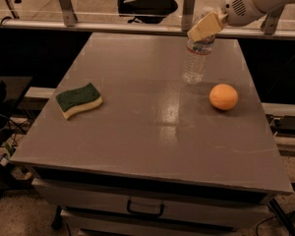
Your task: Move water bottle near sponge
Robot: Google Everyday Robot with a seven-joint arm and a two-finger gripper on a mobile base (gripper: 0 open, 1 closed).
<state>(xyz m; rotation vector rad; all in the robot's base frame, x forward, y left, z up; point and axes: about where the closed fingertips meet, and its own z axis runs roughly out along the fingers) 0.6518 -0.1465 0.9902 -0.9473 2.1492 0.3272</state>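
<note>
My beige gripper (205, 27), clamped atop the clear ribbed plastic water bottle (194, 63), should carry it upright and low to the green-topped wavy sponge (79, 100).
</note>
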